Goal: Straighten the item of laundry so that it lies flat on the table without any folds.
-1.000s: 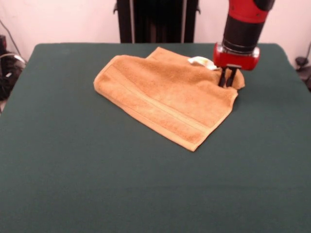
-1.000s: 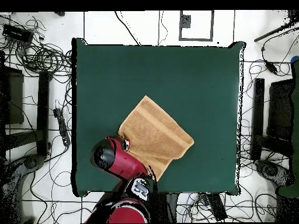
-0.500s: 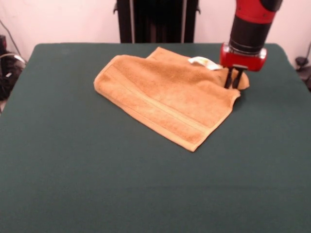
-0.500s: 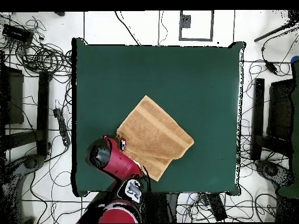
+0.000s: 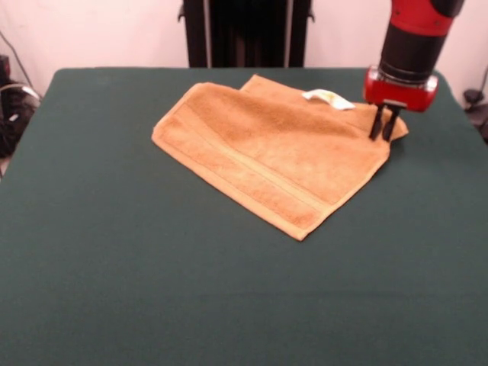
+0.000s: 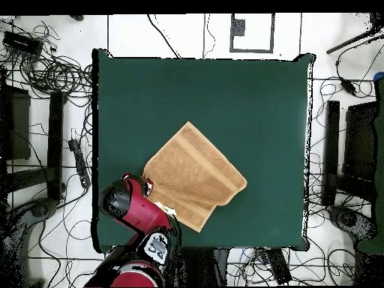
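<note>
Pinching a corner of the towel [image 5: 274,156], the claw [image 5: 385,124] is seen in the front view with its two dark fingers close together and orange cloth caught between them. Only the lower arm [image 5: 412,46] is shown there, its upper part being cut off by the top edge. In the overhead view the claw is hidden under the red arm [image 6: 135,210], and the gripped corner is covered with it. The towel is laid out as a diamond on the table [image 5: 152,305], its corners pointed toward the table's sides, with the held corner drawn out toward the table's edge. A woven band [image 5: 252,179] is run diagonally, parallel to the edge nearest the front camera. A white tag [image 5: 326,97] is seen lying on the cloth just beside the claw. Along the far side a second layer is folded over, and how much cloth is tucked under it cannot be made out. In the overhead view the towel [image 6: 196,176] is placed in the half of the table nearer the robot's base.
</note>
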`<state>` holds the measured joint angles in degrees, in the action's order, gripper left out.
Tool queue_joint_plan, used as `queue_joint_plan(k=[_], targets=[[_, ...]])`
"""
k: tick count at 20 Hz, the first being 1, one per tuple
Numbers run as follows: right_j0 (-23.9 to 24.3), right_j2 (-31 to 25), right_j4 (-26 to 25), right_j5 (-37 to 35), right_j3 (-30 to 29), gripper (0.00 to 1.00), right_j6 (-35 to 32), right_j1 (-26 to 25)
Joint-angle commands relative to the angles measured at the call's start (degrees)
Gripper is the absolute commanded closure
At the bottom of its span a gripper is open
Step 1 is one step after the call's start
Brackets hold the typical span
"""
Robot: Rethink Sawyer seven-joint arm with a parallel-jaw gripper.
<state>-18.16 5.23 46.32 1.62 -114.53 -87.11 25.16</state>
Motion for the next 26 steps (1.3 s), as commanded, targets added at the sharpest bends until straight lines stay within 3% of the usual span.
queue_joint_plan(k=[1, 5, 15, 20, 26], targets=[[-0.09, -9.00, 1.68, 2.55, 4.38, 1.00, -19.21, -1.46], [-0.68, -7.82, 1.84, 0.23, 5.11, 1.00, -18.99, -1.64], [2.48, -10.84, -0.73, 2.62, 4.08, 1.00, -20.28, -1.22], [1.94, -9.78, -0.40, 2.12, 4.38, 1.00, -19.94, -1.44], [-0.68, -4.47, 1.04, -4.53, 6.36, 1.00, -16.86, -2.63]])
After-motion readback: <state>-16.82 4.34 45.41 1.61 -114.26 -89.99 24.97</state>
